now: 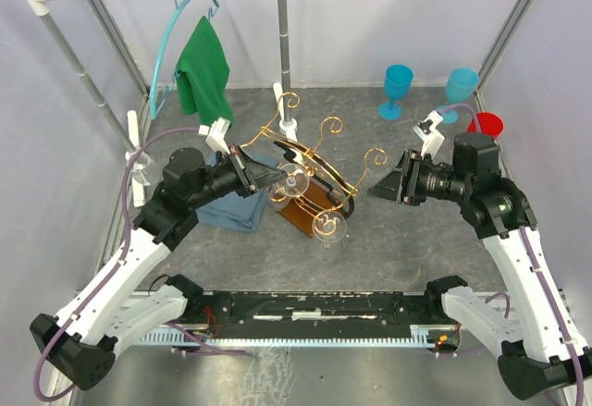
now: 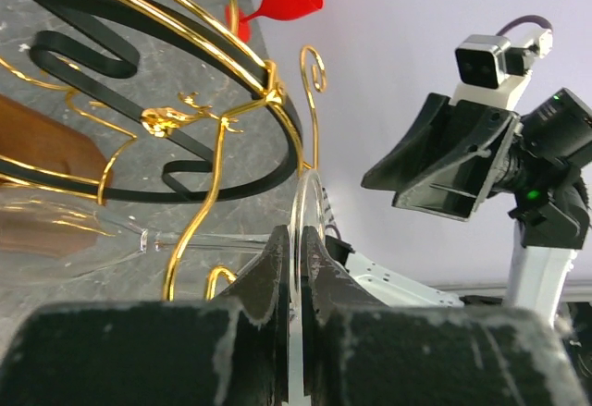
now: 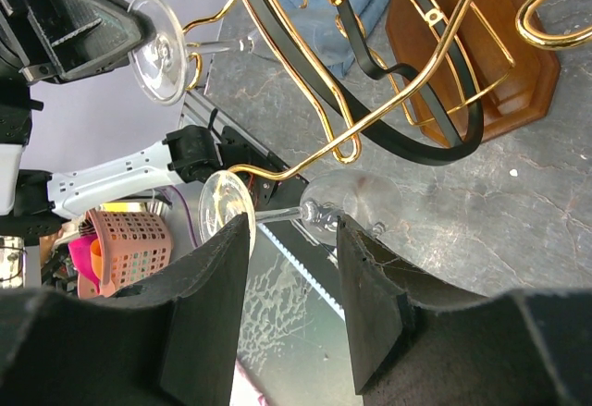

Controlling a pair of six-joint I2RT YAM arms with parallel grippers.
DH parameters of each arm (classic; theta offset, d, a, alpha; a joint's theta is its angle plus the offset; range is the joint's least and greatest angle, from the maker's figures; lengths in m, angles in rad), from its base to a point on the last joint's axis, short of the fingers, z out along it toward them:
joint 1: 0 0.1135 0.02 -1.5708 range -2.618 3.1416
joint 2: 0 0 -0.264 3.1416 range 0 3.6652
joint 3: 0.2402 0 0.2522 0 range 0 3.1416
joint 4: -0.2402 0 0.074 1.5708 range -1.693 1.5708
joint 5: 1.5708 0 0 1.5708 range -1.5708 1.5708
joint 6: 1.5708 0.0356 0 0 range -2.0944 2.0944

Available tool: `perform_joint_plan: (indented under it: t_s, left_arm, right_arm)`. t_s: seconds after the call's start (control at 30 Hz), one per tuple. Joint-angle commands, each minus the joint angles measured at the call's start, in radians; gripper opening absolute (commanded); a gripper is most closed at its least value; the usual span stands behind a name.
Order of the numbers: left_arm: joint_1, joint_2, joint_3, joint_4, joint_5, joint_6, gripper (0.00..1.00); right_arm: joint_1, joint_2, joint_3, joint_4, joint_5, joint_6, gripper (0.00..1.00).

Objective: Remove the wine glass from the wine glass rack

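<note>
Gold wire of the wine glass rack [image 1: 314, 152] fills mid-frame in the top view, standing on the counter [image 1: 398, 239]. The wine glass [image 1: 296, 182] hangs in it left of centre, so lifting it off is not yet done. The left gripper [image 1: 268, 177] meets the glass from the left.

Left wrist view, bottom centre: its jaws are pinched on the glass's thin foot, and the stem runs left through the wire.

Right wrist view: the right gripper [image 3: 291, 239] is half open and empty, with a second glass [image 3: 356, 204] just beyond it.

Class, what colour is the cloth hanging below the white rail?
Green; the cloth shows best in the top external view.
</note>
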Motion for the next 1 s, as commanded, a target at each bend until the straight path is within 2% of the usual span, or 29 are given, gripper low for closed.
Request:
perform_joint_plan:
  t_s: [0.0,0.43,0.6,0.7,0.83,0.97]
  left_arm:
    - [-0.016,-0.001,0.04,0.139,0.079,-0.075,0.03]
    - [-0.023,-0.026,0.147,0.125,0.095,-0.101,0.03]
    - [-0.023,-0.035,0.189,0.168,0.099,-0.116,0.03]
    - [-0.023,-0.031,0.198,0.224,0.13,-0.119,0.03]
    - [-0.023,-0.036,0.204,0.29,0.189,-0.113,0.03]
    - [-0.023,-0.06,0.266,0.202,0.192,-0.017,0.03]
  right_arm:
    - [0.004,0.002,-0.002,0.054,-0.013,0.005,0.51]
    - [0.01,0.022,0.014,0.085,-0.031,0.019,0.51]
    - [0.043,0.045,0.108,0.04,-0.024,-0.038,0.55]
    - [0.045,0.075,0.128,0.089,-0.065,0.04,0.55]
    - [0.061,0.099,0.1,0.305,-0.146,0.255,0.56]
    - [0.074,0.12,0.127,0.403,-0.181,0.379,0.66]
